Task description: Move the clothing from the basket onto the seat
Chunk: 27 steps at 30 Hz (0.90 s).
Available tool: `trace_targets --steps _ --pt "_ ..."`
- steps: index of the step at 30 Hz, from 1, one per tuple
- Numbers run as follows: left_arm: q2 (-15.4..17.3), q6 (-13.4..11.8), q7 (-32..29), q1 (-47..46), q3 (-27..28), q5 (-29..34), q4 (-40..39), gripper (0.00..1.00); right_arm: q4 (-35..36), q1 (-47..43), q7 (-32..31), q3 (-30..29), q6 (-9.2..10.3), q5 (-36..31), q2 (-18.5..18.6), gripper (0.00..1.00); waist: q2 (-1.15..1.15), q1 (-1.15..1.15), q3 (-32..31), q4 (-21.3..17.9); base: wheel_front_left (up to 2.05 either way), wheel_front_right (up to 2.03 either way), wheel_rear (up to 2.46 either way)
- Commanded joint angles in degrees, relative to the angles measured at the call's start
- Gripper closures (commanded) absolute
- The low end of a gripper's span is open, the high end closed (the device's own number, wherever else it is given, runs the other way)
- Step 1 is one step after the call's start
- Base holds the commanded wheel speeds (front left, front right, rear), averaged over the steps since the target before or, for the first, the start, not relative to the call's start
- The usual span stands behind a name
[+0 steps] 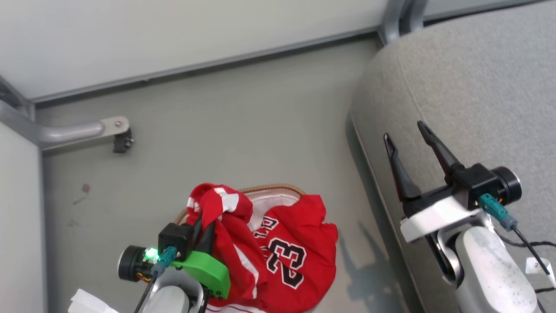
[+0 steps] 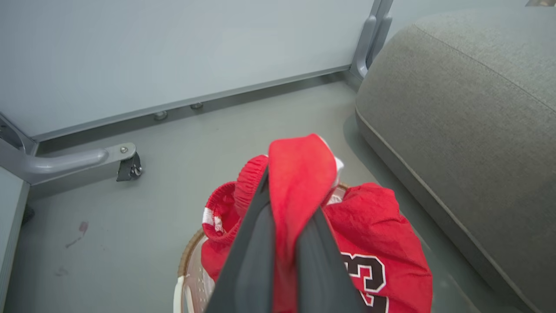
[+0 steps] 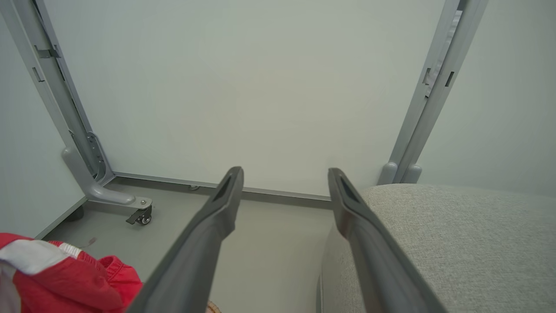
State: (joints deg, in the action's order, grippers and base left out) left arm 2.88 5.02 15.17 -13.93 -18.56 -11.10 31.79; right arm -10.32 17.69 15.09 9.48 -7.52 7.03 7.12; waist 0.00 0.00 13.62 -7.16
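Left pincer (image 2: 291, 191) is clamped shut on a bunched fold of the red clothing (image 1: 217, 204), held above the basket (image 1: 269, 188) at near left. The rest of the clothing hangs from the grip down into the basket. The jersey (image 1: 286, 256) marked "23" drapes over the basket's right rim, toward the floor (image 1: 243, 121). Right pincer (image 1: 404, 130) has its jaws wide apart with nothing between them, and hovers over the left edge of the seat (image 1: 469, 87).

Risks, as judged:
- The grip is on a thin fold. Slick cloth could slide out on the swing right and land on the strip of floor between basket and seat.
- The jersey lies against the held piece. It may ride along partway, then drop short of the seat.
- Cloth could catch the woven rim or drag the white liner (image 1: 271, 204), tipping or lifting the basket.
- Right pincer sits on the direct line to the seat. The left arm crossing over could strike it or snag cloth on its fingers.

Surroundings: wall panel (image 1: 173, 34) at far side. A metal frame leg with a caster (image 1: 122, 141) stands at far left, well apart from the basket. There is a small reddish stain (image 1: 85, 188) on the floor at left.
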Motion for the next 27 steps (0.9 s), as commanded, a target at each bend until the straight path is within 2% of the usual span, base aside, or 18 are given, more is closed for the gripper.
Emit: trace_targets --steps 1,11,19,23,27 --pt "0.07 -0.28 -0.02 1.03 -0.04 -0.20 -1.59 1.00 -0.26 -1.44 0.11 -0.17 0.06 0.13 0.19 0.00 0.00 0.00 -5.01 4.54 0.00 0.00 0.00" --pt "0.09 -0.10 -0.02 0.06 0.43 -0.89 -12.22 1.00 -1.48 -5.60 0.11 -0.22 0.06 0.48 -0.51 0.00 0.00 0.00 -8.88 6.63 0.00 0.00 0.00" --pt "0.09 0.28 -0.03 -4.58 -0.52 -0.67 -16.28 1.00 -2.56 -7.78 0.11 1.33 0.06 0.44 -0.39 0.00 0.00 0.00 -10.49 7.70 0.00 0.00 0.00" --pt "0.08 -0.05 -0.03 -5.75 -1.27 -1.32 -16.99 1.00 -3.13 -7.96 0.11 3.62 0.06 0.89 -0.39 0.00 0.00 0.00 -10.69 8.07 0.00 0.00 0.00" --pt "0.09 -0.56 -0.03 -6.64 -2.61 -2.11 -17.33 1.00 -3.84 -6.71 0.11 8.41 0.06 1.91 -0.25 0.00 0.00 0.00 -10.46 8.58 0.00 0.00 0.00"
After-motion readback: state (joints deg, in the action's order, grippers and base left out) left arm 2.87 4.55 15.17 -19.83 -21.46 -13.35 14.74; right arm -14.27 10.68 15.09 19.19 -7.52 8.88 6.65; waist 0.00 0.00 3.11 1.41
